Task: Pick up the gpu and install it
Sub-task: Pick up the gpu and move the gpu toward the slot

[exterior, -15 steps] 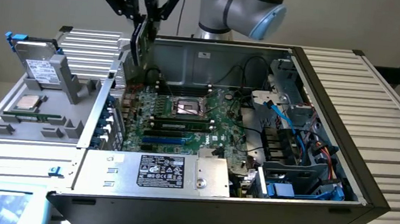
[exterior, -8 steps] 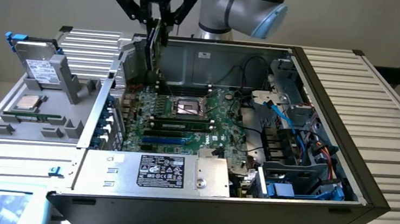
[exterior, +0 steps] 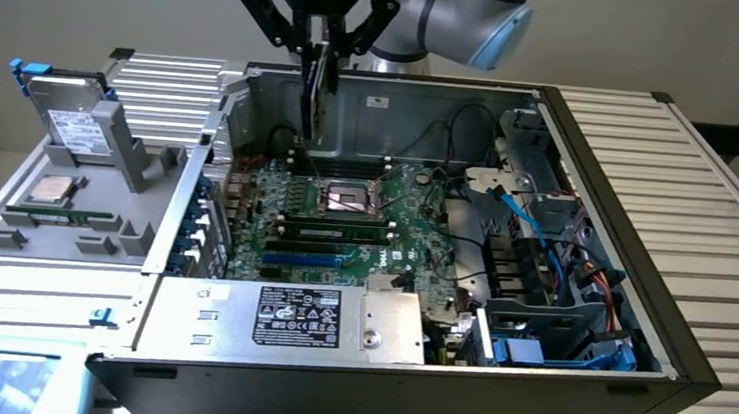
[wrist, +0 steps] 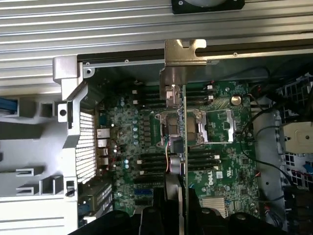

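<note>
Gripping the gpu by its edge, the gripper holds it upright above the motherboard.

The gpu has a dull silver metal bracket. The computer case is matt grey sheet metal, and the table is ribbed, satin metal.

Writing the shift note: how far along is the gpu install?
Done: the gpu is picked up. In hand: the gripper grips it on edge, hanging above the motherboard of the open case. Left: it sits in no slot yet.
</note>
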You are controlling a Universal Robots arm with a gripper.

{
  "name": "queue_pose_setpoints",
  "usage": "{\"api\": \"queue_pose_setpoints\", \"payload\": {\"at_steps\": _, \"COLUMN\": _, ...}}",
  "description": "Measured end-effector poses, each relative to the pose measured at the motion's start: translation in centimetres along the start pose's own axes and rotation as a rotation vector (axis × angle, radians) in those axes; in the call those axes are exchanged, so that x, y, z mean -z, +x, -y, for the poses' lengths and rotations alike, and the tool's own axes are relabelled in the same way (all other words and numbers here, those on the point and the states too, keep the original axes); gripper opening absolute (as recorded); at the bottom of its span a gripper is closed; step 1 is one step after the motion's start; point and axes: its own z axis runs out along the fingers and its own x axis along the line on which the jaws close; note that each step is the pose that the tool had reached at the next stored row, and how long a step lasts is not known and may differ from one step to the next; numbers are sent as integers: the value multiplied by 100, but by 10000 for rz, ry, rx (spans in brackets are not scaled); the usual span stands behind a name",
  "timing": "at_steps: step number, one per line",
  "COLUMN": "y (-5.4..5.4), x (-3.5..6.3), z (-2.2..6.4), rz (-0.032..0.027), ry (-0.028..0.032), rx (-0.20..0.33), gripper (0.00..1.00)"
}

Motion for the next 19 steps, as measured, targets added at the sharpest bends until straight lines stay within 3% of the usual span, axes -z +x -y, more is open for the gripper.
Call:
{"api": "queue_pose_setpoints", "payload": {"at_steps": 11, "y": -312, "x": -151, "z": 15, "rz": 3, "ry": 54, "rx": 1, "gripper": 29}}
{"api": "queue_pose_setpoints", "payload": {"at_steps": 19, "y": -539, "x": -236, "z": 30, "rz": 5, "ry": 61, "rx": 0, "gripper": 29}}
